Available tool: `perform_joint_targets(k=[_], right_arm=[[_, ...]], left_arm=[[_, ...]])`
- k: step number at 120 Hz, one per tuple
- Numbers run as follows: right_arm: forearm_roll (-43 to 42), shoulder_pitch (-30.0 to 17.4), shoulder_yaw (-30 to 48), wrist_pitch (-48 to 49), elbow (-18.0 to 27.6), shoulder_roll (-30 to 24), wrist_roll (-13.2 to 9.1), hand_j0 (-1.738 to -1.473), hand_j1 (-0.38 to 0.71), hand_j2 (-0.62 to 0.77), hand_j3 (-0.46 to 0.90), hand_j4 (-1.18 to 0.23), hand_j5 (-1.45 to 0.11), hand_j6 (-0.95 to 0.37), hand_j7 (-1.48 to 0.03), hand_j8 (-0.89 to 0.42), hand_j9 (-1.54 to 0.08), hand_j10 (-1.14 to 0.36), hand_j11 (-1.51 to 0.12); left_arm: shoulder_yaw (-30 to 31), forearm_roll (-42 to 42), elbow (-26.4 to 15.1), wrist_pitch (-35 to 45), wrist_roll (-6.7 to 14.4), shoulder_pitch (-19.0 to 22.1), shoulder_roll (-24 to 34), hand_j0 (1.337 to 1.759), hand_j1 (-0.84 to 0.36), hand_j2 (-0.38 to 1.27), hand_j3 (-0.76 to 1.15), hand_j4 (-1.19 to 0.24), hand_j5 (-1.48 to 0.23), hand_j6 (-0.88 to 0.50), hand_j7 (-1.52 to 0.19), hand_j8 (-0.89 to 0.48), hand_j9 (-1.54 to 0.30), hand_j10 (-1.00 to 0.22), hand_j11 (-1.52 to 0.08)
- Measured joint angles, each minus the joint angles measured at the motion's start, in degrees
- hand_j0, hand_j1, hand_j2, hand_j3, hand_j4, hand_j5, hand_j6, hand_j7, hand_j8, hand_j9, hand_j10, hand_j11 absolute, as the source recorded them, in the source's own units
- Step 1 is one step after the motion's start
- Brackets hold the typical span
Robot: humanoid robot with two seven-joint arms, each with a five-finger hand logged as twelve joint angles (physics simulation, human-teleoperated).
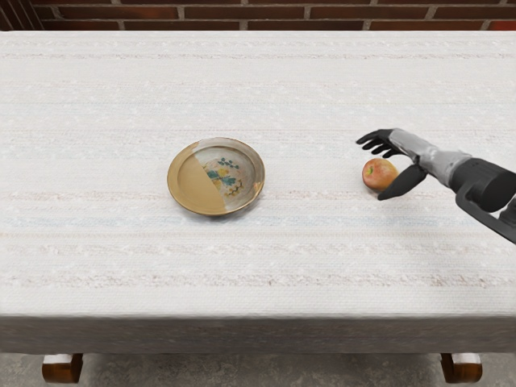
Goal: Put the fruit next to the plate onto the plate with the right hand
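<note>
A small red-and-yellow apple (378,172) lies on the white tablecloth, well to the right of the plate. The plate (193,187) is round, half tan and half pale with a blue-green flower pattern, and nothing lies on it. My right hand (388,165) comes in from the right edge and sits right beside the apple. Its fingers (376,143) are spread above and behind the fruit, and the thumb (402,184) reaches under its right side. The hand is open around the apple without closing on it. The left arm is out of view.
The long table (258,266) is covered with a white cloth; a brick wall runs behind its far edge. Bare cloth stretches between the apple and the plate.
</note>
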Motion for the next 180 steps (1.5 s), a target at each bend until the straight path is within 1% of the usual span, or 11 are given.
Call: perform_joint_targets(k=[17, 31, 91, 105, 114, 126, 133, 141, 152, 169, 180], right_arm=[[-0.1, 0.3, -0.8, -1.3, -0.5, 0.2, -2.1, -1.658, 0.01, -0.06, 0.00, -0.31, -0.39, -0.31, -0.39, -0.31, -0.39, -0.31, -0.39], [-0.2, 0.5, -1.4, -2.5, -1.6, 0.8, -2.8, -1.658, 0.01, -0.06, 0.00, -0.31, -0.40, -0.31, -0.40, -0.31, -0.40, -0.31, -0.40], [-0.5, 0.7, -2.6, -3.3, -8.1, 6.1, -3.1, -1.658, 0.03, -0.06, 0.00, -0.34, -0.41, -0.33, -0.42, -0.30, -0.42, -0.33, -0.42], [-0.5, 0.7, -2.7, -3.3, -8.5, 6.2, -3.2, -1.658, 0.08, -0.07, 0.00, -0.38, -0.46, -0.37, -0.47, -0.30, -0.47, -0.36, -0.47], [-0.5, 0.7, -2.7, -3.3, -8.6, 6.3, -3.3, -1.658, 0.15, -0.08, 0.00, -0.44, -0.53, -0.43, -0.55, -0.35, -0.55, -0.40, -0.55], [-0.4, 0.8, -2.7, -3.2, -8.6, 6.3, -3.3, -1.657, 0.20, 0.06, 0.00, -0.50, -0.63, -0.50, -0.64, -0.34, -0.64, -0.39, -0.64], [-0.3, 0.8, -2.7, -3.1, -8.9, 6.3, -3.2, -1.656, 0.21, 0.10, 0.00, -0.52, -0.68, -0.48, -0.68, -0.32, -0.69, -0.36, -0.69], [-0.4, 0.8, -2.7, -3.1, -9.3, 6.3, -3.2, -1.655, 0.20, 0.17, 0.00, -0.56, -0.71, -0.48, -0.72, -0.33, -0.73, -0.39, -0.73], [-0.5, 0.8, -2.6, -3.0, -10.1, 6.4, -3.1, -1.652, 0.19, 0.15, 0.00, -0.59, -0.75, -0.47, -0.76, -0.33, -0.78, -0.40, -0.78], [0.9, 1.7, -2.4, -1.2, -10.6, 6.2, -3.2, -1.653, 0.17, 0.25, 0.00, -0.62, -0.78, -0.51, -0.79, -0.36, -0.80, -0.44, -0.80], [4.2, 3.5, -2.1, 1.6, -10.3, 5.5, -3.2, -1.653, 0.16, 0.24, 0.00, -0.62, -0.80, -0.52, -0.80, -0.37, -0.82, -0.43, -0.81]], left_arm=[[0.0, 0.0, 0.0, 0.0, 0.0, 0.0, 0.0, 1.658, 0.06, 0.05, 0.00, -0.24, -0.31, -0.24, -0.31, -0.24, -0.31, -0.24, -0.31], [0.0, 0.0, 0.0, 0.0, 0.0, 0.0, 0.0, 1.658, 0.06, 0.05, 0.00, -0.24, -0.31, -0.24, -0.31, -0.24, -0.31, -0.24, -0.31], [0.0, 0.0, 0.0, 0.0, 0.0, 0.0, 0.0, 1.658, 0.06, 0.05, 0.00, -0.24, -0.31, -0.24, -0.31, -0.24, -0.31, -0.24, -0.31], [0.0, 0.0, 0.0, 0.0, 0.0, 0.0, 0.0, 1.658, 0.06, 0.05, 0.00, -0.24, -0.31, -0.24, -0.31, -0.24, -0.31, -0.24, -0.31], [0.0, 0.0, 0.0, 0.0, 0.0, 0.0, 0.0, 1.658, 0.06, 0.05, 0.00, -0.24, -0.31, -0.24, -0.31, -0.24, -0.31, -0.24, -0.31], [0.0, 0.0, 0.0, 0.0, 0.0, 0.0, 0.0, 1.658, 0.06, 0.05, 0.00, -0.24, -0.31, -0.24, -0.31, -0.24, -0.31, -0.24, -0.31], [0.0, 0.0, 0.0, 0.0, 0.0, 0.0, 0.0, 1.658, 0.06, 0.05, 0.00, -0.24, -0.31, -0.24, -0.31, -0.24, -0.31, -0.24, -0.31], [0.0, 0.0, 0.0, 0.0, 0.0, 0.0, 0.0, 1.658, 0.06, 0.05, 0.00, -0.24, -0.31, -0.24, -0.31, -0.24, -0.31, -0.24, -0.31], [0.0, 0.0, 0.0, 0.0, 0.0, 0.0, 0.0, 1.658, 0.06, 0.05, 0.00, -0.24, -0.31, -0.24, -0.31, -0.24, -0.31, -0.24, -0.31], [0.0, 0.0, 0.0, 0.0, 0.0, 0.0, 0.0, 1.658, 0.06, 0.05, 0.00, -0.24, -0.31, -0.24, -0.31, -0.24, -0.31, -0.24, -0.31], [0.0, 0.0, 0.0, 0.0, 0.0, 0.0, 0.0, 1.658, 0.06, 0.05, 0.00, -0.24, -0.31, -0.24, -0.31, -0.24, -0.31, -0.24, -0.31]])
